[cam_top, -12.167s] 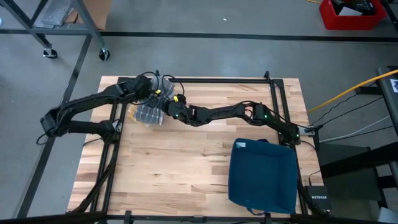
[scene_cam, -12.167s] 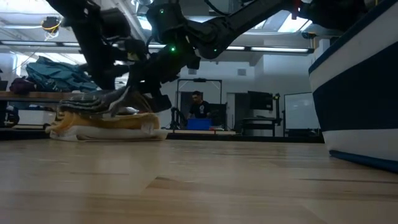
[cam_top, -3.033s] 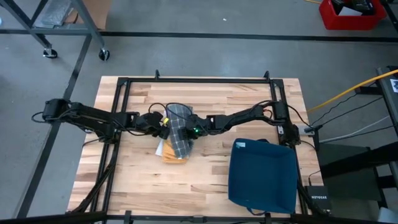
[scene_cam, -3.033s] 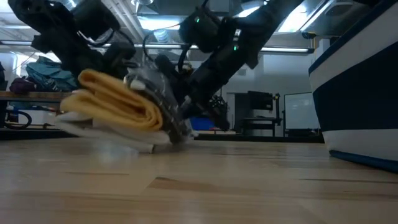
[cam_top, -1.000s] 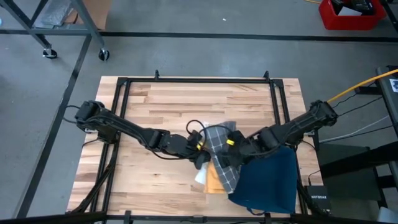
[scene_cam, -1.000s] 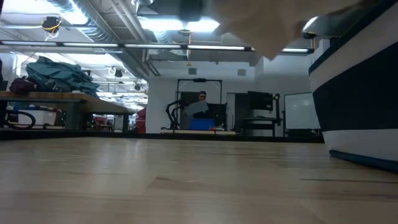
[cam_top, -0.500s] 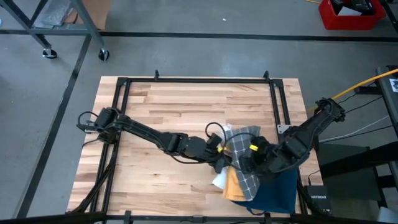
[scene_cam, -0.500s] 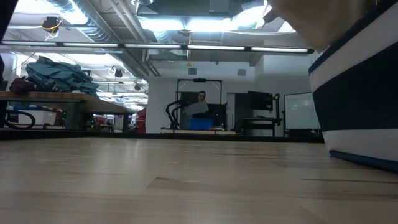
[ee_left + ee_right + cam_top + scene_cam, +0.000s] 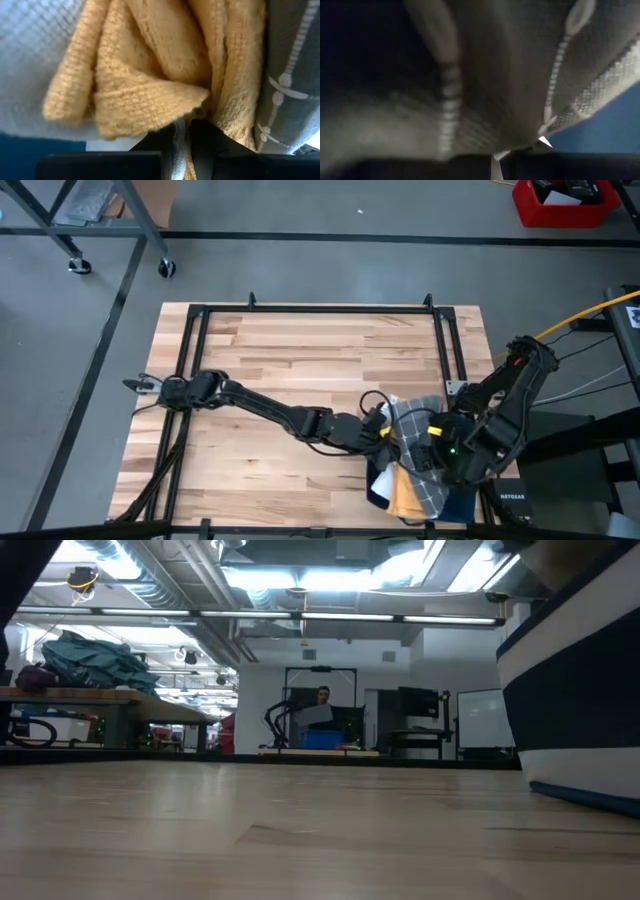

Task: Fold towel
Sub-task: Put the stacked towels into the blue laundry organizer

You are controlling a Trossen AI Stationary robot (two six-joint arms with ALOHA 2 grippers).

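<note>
1. Towel (image 9: 415, 470) folded into a grey-checked and yellow bundle, held over the blue bin (image 9: 383, 478) at the table's (image 9: 300, 360) near right corner.
2. Left gripper (image 9: 385, 438) clenched on the yellow folds; right gripper (image 9: 432, 448) clenched on the grey checked layer.
3. Risk: uneven release, one side let go first, bundle swinging and unfolding.
4. Risk: bundle overhanging the bin edge on the table side, catching the rim or sliding out onto the table.
5. Against a second ago: both grippers and bundle shifted further toward the near right, from the bin's left edge to further over it; left arm stretched longer.
</note>
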